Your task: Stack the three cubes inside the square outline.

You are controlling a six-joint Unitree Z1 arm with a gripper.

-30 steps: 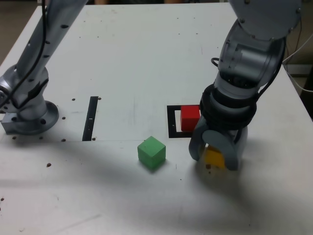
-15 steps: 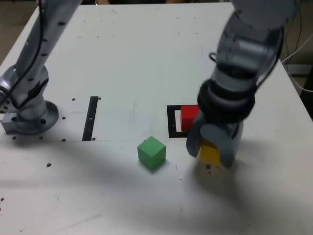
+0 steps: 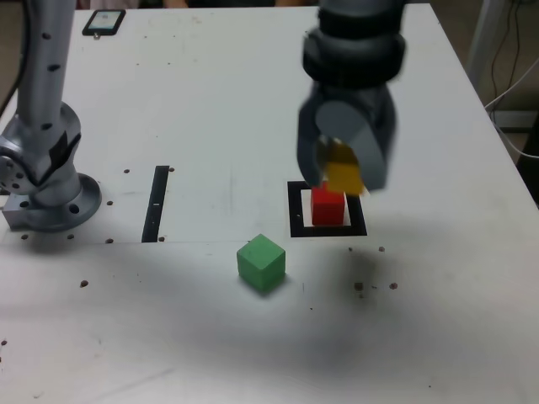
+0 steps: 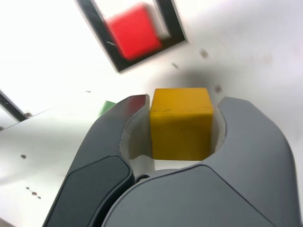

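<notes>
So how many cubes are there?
3. The red cube is inside the black square outline, the green cube is on the table outside it, and the yellow cube is held up in the pincer.

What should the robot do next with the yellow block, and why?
Probably ease the yellow cube over the red cube, then lower it gently: the jaws grip it up in the air, and the red one already sits inside the black square outline.
</notes>
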